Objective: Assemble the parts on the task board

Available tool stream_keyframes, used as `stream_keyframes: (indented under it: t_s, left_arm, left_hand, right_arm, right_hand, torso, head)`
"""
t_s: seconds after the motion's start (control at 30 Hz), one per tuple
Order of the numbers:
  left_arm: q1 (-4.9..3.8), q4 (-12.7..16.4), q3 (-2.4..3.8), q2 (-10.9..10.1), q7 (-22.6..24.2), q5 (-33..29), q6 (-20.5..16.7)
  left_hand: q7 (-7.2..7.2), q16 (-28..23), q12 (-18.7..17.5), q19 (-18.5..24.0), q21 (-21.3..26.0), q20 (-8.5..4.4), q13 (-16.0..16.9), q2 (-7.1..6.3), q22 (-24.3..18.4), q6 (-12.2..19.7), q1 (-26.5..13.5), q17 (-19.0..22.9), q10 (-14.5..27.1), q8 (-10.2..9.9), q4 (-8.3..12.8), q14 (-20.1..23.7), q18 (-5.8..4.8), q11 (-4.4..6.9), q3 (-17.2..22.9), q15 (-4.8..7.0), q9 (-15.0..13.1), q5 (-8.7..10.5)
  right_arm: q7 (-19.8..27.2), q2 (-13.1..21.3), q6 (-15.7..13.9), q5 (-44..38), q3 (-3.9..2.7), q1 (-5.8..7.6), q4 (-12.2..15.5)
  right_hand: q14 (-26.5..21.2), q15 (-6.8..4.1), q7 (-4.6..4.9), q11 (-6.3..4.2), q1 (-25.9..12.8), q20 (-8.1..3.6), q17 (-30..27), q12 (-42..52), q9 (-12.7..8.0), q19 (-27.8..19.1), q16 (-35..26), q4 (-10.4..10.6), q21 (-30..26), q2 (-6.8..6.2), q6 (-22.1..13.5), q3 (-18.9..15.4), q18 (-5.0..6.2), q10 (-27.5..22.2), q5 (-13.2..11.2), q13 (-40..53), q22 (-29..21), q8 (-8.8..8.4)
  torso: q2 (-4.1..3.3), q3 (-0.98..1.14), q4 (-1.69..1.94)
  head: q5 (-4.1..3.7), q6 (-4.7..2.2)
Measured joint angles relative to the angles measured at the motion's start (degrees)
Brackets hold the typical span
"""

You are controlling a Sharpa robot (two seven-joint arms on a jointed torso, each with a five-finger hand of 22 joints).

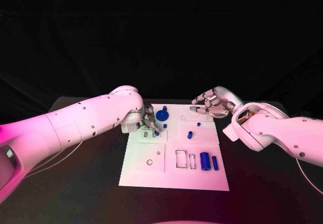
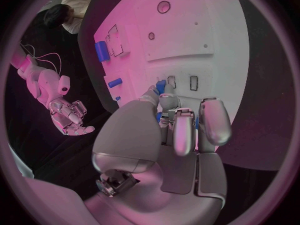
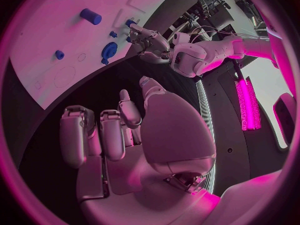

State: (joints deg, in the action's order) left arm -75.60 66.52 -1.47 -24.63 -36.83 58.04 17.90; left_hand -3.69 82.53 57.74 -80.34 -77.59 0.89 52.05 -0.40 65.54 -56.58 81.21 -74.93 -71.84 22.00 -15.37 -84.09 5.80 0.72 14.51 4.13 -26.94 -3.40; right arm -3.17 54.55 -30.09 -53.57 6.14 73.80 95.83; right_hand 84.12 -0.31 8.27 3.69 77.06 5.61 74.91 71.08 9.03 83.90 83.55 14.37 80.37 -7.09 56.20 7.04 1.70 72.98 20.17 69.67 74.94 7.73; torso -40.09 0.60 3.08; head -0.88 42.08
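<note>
— What do we see on the white task board (image 1: 176, 177)?
— Blue parts: a cylinder (image 1: 204, 161) near its front edge, a gear (image 1: 162, 115) toward the back.
— And the hands?
— Our left hand (image 1: 149, 122) pinches a small blue part (image 2: 160, 88) beside the gear; our right hand (image 1: 210, 105) hovers off the board's far corner, fingers loosely apart, holding nothing.

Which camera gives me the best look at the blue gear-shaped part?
Head view: the blue gear-shaped part lies unobstructed on the task board. The right wrist view shows it small, in the upper middle. I cannot pick it out in the left wrist view.
</note>
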Motion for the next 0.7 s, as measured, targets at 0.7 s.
stream_keyframes:
  t_s: [0.7]
  left_arm:
    - [0.16,2.27,0.01,-3.50,0.24,-6.50,-3.57]
  left_hand:
    - [0.11,0.00,-0.16,0.29,-0.24,0.13,0.32,-7.15,0.20,-0.14,-8.74,0.01,-1.33,1.02,5.03,-0.06,0.00,0.29,17.37,0.06,-2.80,0.32]
  right_arm:
    - [-0.02,0.05,0.11,0.02,0.05,-0.17,-0.18]
  right_hand:
    - [0.00,0.00,0.00,0.00,0.00,0.00,-0.01,0.00,-0.02,0.00,0.00,0.00,0.00,0.00,0.00,0.00,0.00,0.00,0.24,0.01,-0.02,0.00]
  torso:
    - [0.02,-0.03,0.10]
  head:
    - [0.30,0.17]
